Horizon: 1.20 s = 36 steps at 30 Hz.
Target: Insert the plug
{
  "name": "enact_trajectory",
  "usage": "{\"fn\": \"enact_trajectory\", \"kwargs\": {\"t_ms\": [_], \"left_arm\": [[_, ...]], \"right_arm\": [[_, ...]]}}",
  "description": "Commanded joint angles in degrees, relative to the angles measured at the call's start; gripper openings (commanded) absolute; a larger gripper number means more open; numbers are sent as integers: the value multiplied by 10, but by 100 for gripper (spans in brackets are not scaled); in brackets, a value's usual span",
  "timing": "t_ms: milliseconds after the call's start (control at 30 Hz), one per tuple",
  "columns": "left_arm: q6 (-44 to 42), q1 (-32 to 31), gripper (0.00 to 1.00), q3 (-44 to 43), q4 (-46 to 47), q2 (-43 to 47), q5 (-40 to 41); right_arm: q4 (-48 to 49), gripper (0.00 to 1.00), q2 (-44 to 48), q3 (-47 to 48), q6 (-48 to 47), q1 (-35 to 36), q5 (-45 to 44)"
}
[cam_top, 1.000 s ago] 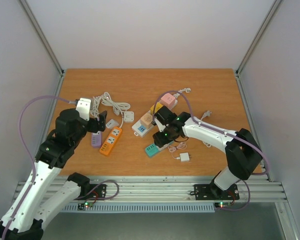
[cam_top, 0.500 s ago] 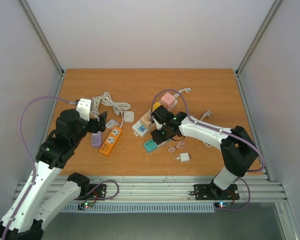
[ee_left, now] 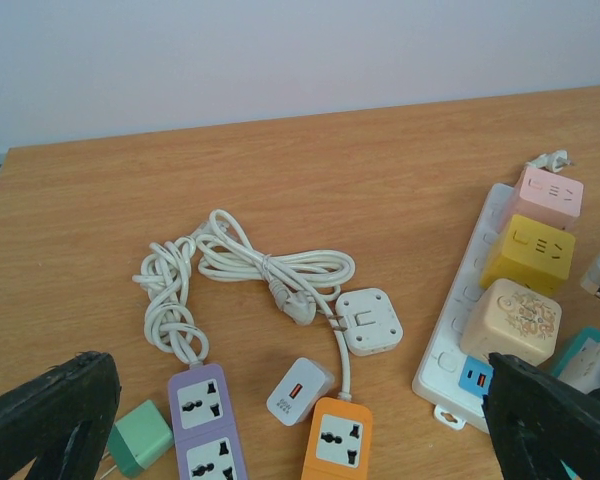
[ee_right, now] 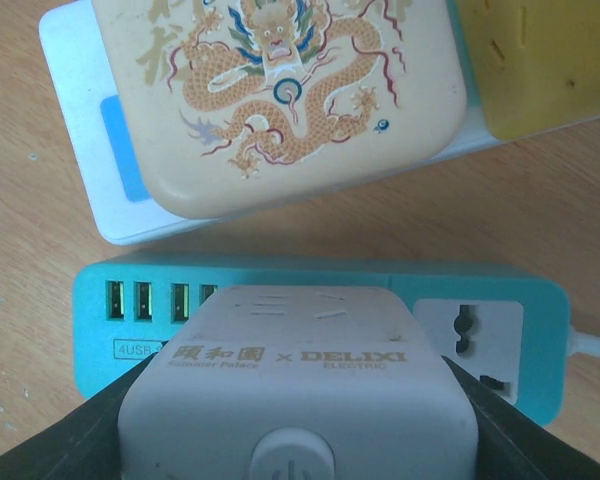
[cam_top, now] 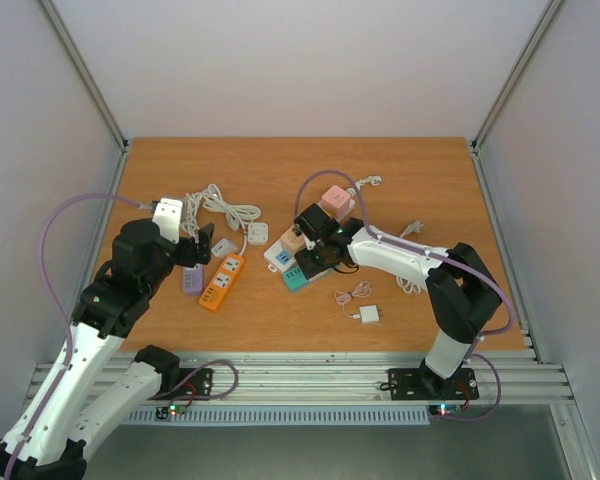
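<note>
Right of centre on the worktop [cam_top: 280,170], right end effector [cam_top: 315,250] is clamped on grey plug [ee_right: 298,400], one dark finger [ee_right: 70,440] on each side. Plug sits over the middle of the teal power strip [ee_right: 545,335], between its USB ports and its open socket; can't tell if the pins are in. Just behind the teal strip is a white power strip [ee_left: 458,335] carrying a beige dragon cube [ee_right: 280,90], a yellow cube [ee_left: 528,250] and a pink cube [ee_left: 548,195].

Left end effector [cam_top: 195,250] hangs over the left side with jaws wide, nothing between them. Below it: purple power strip [ee_left: 205,425], orange power strip [ee_left: 337,440], small white charger [ee_left: 300,390], white square adapter [ee_left: 368,320], coiled white cable [ee_left: 240,265], green cube [ee_left: 140,450].
</note>
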<state>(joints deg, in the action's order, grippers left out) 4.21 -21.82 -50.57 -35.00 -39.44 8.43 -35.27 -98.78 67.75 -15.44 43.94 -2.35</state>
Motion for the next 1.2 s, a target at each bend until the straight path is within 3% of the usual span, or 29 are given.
{"fn": "enact_trajectory", "kwargs": {"t_ms": [0, 367, 633, 967, 1167], "left_arm": [[-5, 2, 99, 3, 30, 6, 7], [-7, 2, 99, 4, 29, 3, 10], [-7, 2, 99, 3, 28, 2, 12], [-9, 2, 99, 3, 29, 1, 17], [-9, 2, 99, 3, 28, 2, 16]], "right_arm": [[-61, 46, -67, -9, 2, -1, -28], [-103, 48, -102, 11, 21, -13, -40], [-15, 52, -42, -53, 11, -12, -56], [43, 56, -43, -92, 0, 0, -106], [-4, 74, -2, -54, 12, 1, -74]]}}
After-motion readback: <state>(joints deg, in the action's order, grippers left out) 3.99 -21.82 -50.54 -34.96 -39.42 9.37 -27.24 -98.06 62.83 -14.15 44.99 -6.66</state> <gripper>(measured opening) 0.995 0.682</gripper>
